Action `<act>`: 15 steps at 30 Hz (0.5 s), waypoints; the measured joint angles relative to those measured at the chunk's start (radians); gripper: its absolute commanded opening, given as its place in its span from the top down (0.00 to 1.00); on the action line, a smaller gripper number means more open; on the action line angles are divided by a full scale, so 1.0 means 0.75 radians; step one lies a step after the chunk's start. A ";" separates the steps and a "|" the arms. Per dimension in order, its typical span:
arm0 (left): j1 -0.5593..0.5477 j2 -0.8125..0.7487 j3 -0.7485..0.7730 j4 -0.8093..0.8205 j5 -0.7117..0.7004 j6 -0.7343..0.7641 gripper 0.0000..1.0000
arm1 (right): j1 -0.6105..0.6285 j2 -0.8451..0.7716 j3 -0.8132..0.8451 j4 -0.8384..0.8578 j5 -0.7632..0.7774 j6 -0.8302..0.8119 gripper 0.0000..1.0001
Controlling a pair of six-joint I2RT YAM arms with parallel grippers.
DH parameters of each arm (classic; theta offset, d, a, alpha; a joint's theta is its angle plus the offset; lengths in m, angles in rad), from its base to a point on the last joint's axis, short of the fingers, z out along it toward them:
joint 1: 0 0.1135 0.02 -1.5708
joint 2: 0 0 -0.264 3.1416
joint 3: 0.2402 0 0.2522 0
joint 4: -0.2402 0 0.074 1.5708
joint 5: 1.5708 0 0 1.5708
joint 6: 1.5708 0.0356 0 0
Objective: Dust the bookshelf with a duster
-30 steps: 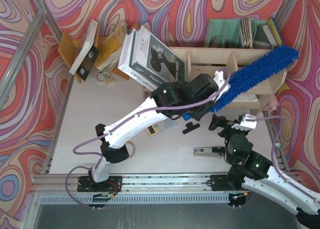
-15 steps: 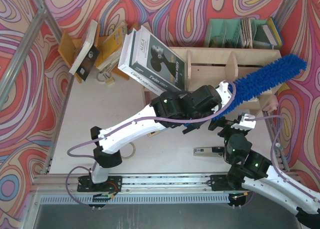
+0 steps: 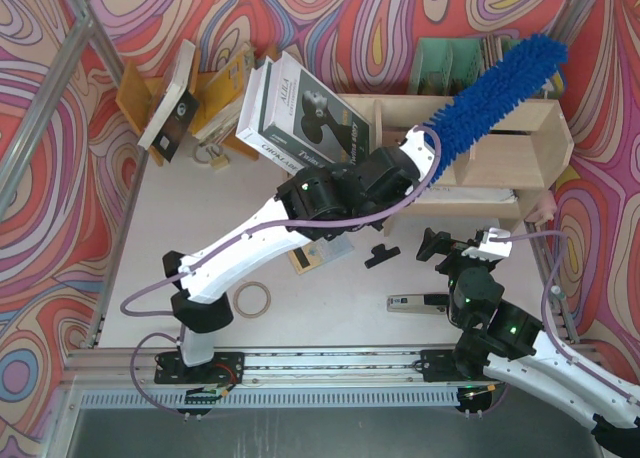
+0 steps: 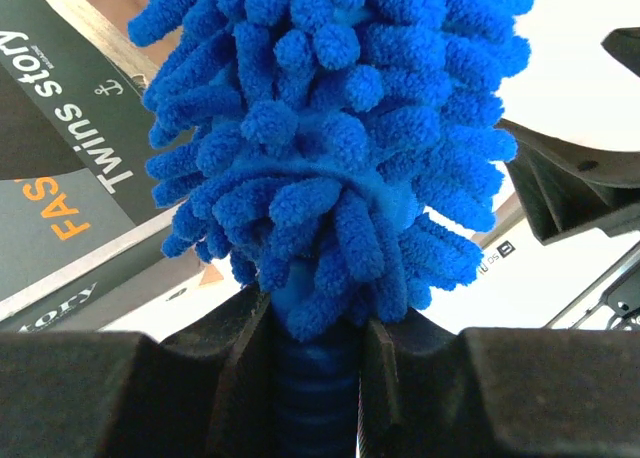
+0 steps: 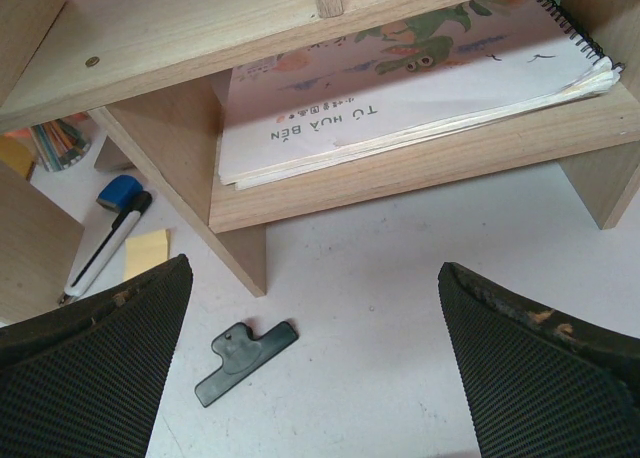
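The left gripper [image 3: 428, 146], clamped on the slim handle of a long, bright blue shaggy microfibre duster [image 3: 500, 88], holds its head slantwise over the top of the low, light plywood bookshelf [image 3: 555, 143] at the back right of the white table [image 3: 200, 208]. The right gripper [image 5: 315, 348] hangs spread and empty before the shelf. Dusting seems under way on top; the lower compartments likely remain.

White-and-black arms [image 3: 262, 240] (lilac cables [image 3: 125, 300]).

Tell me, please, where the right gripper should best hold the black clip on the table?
Grip the clip across its narrow width near mid-length, coming straight down: it lies flat, long and thin, so the open right gripper probably spans it.
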 measured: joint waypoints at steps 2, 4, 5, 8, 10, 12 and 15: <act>0.021 0.018 0.012 -0.013 0.005 -0.017 1.00 | 0.000 0.000 0.000 0.000 0.000 0.000 0.01; 0.042 0.047 0.039 -0.031 0.008 -0.034 1.00 | 0.000 0.000 0.000 -0.001 0.000 0.000 0.01; 0.050 0.062 0.051 -0.042 0.012 -0.039 1.00 | 0.000 0.000 0.000 -0.002 0.000 0.000 0.01; 0.063 0.101 0.074 -0.068 0.048 -0.054 1.00 | 0.000 0.000 0.000 -0.002 0.000 0.000 0.01; 0.063 0.116 0.076 -0.069 0.082 -0.060 1.00 | 0.000 0.000 0.000 -0.002 0.000 0.000 0.01; 0.062 0.129 0.079 -0.070 0.119 -0.064 1.00 | 0.000 0.000 0.000 -0.002 0.001 0.000 0.01; 0.062 0.145 0.096 -0.069 0.165 -0.074 1.00 | 0.000 0.000 0.000 -0.003 0.001 0.000 0.01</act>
